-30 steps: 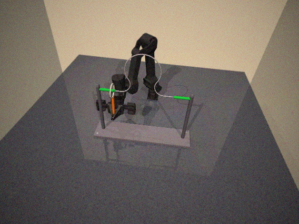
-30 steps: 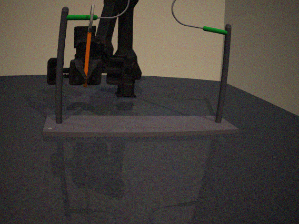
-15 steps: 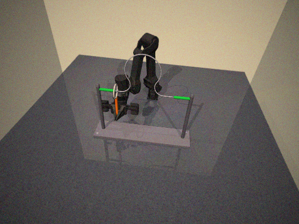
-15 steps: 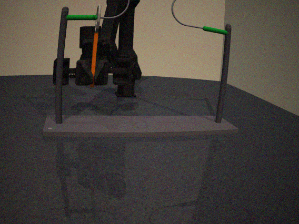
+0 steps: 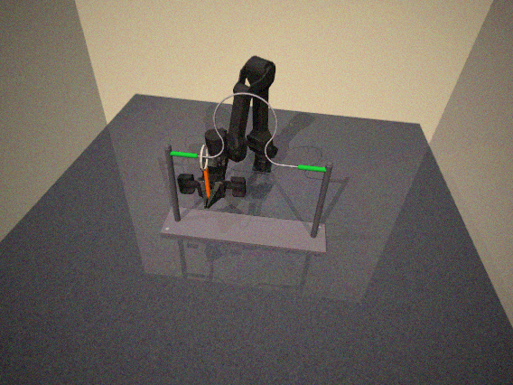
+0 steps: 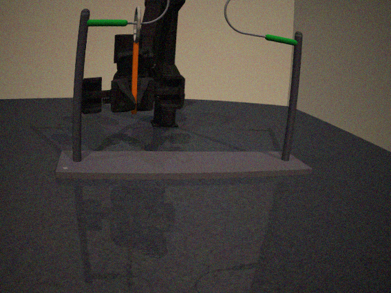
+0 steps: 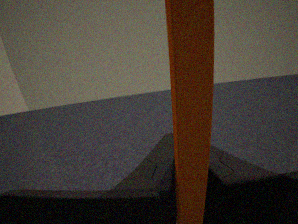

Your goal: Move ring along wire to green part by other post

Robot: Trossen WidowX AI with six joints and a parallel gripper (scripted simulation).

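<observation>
The ring (image 5: pixel 207 154) (image 6: pixel 138 20) stands around the wire just past the inner end of the left green part (image 5: pixel 183 154) (image 6: pixel 107 23), where the thin grey wire (image 5: pixel 246 96) (image 6: pixel 234 25) starts; I cannot tell whether it touches the wire. Its orange handle (image 5: pixel 206 182) (image 6: pixel 135 69) (image 7: pixel 192 96) hangs nearly straight down. My gripper (image 5: pixel 210 200) (image 6: pixel 134 103) is shut on the handle's lower end. The grey wire loops high up and comes down to the right green part (image 5: pixel 312 168) (image 6: pixel 281 39).
The left post (image 5: pixel 172 185) (image 6: pixel 78 89) and the right post (image 5: pixel 321 203) (image 6: pixel 292 100) stand on a grey base plate (image 5: pixel 244 230) (image 6: pixel 186 165). The arm's base and links stand behind the wire's loop. Walls close off the back and sides.
</observation>
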